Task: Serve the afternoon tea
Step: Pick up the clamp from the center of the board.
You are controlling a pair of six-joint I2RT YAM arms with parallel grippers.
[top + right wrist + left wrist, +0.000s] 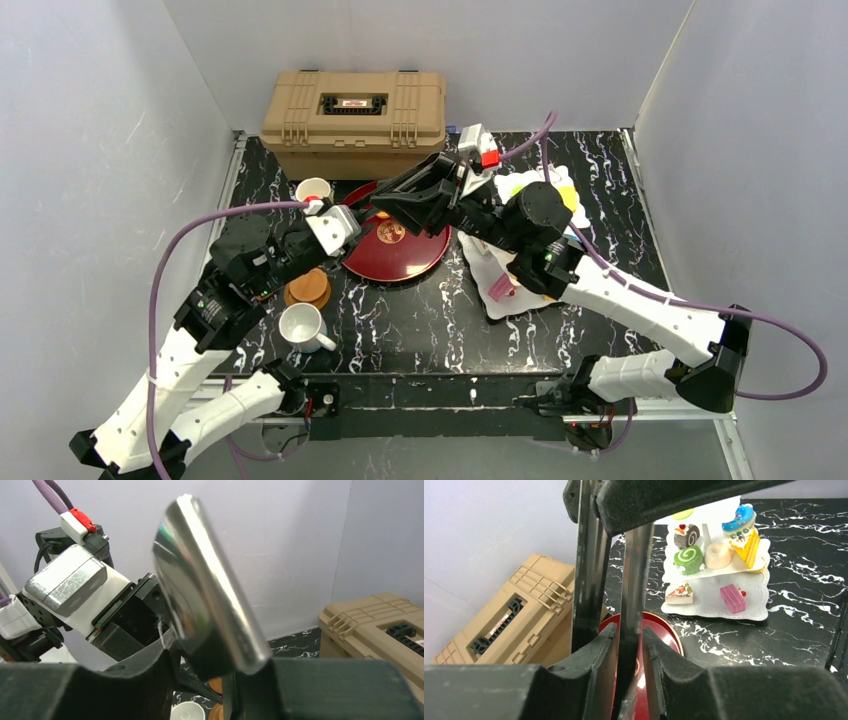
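Together, the left gripper (pixel 629 652) and right gripper (pixel 225 677) hold a long, glossy metal utensil above the dark-red tray (pixel 400 258). Each has its fingers narrowed onto the utensil. The white tiered stand (pixel 744 607) with toy cakes sits toward the black marbled tabletop's (pixel 430 335) right edge. Two mugs (pixel 300 327) and brown saucers (pixel 308 290) sit near its left edge, and a tan case (pixel 355 125) lies along the far edge. Pale walls enclose the tabletop.

tbl (pixel 420 335): blk marble | rear: tan case (pixel 353 110) | L: rear mug (pixel 313 189), saucers (pixel 308 289), near mug (pixel 303 326) | R: wht stand (pixel 520 303)
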